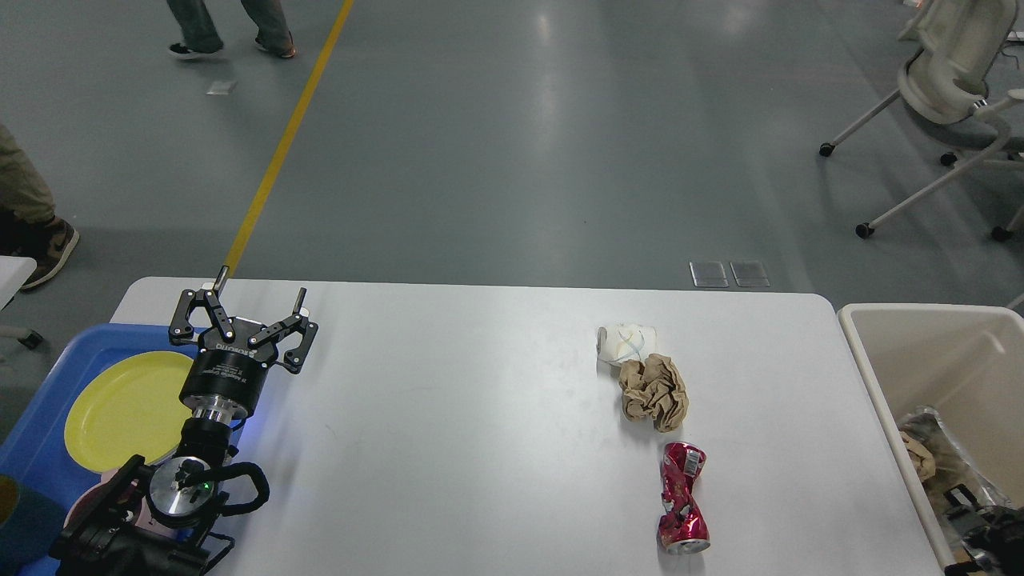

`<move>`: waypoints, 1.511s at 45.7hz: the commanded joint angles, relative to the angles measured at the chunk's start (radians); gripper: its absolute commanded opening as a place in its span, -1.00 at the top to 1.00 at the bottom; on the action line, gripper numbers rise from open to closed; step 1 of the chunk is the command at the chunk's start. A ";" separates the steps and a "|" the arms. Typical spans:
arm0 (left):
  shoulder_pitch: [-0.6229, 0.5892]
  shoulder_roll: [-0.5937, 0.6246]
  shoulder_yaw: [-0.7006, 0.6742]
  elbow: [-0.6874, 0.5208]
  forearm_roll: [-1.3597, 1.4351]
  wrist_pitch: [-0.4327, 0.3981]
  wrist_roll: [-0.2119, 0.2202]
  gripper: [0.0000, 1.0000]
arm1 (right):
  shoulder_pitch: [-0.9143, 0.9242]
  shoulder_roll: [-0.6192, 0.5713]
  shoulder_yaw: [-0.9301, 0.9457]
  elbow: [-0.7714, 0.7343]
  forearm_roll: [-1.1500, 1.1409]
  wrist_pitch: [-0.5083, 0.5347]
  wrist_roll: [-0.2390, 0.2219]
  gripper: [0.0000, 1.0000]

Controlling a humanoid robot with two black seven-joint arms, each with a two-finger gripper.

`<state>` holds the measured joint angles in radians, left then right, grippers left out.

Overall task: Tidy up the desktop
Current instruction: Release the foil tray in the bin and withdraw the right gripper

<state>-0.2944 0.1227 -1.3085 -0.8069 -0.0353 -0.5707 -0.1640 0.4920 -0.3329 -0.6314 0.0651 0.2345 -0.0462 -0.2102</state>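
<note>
Bare desktop [448,448] centre; litter rightward

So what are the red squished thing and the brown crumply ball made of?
The red can looks like thin metal, probably aluminium: it is glossy, dented and pinched in the middle, with a silvery rim at the near end. The brown ball looks like matte paper, creased into sharp soft folds, likely a napkin or wrapping paper.
</note>
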 commanded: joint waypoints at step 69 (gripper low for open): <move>0.000 0.000 0.000 0.000 0.000 0.000 0.001 -0.93 | 1.029 -0.252 -0.550 0.863 -0.241 0.337 -0.112 -1.00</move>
<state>-0.2945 0.1229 -1.3085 -0.8068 -0.0353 -0.5707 -0.1641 1.2953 -0.5987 -1.0425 0.7995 -0.0073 0.1643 -0.3220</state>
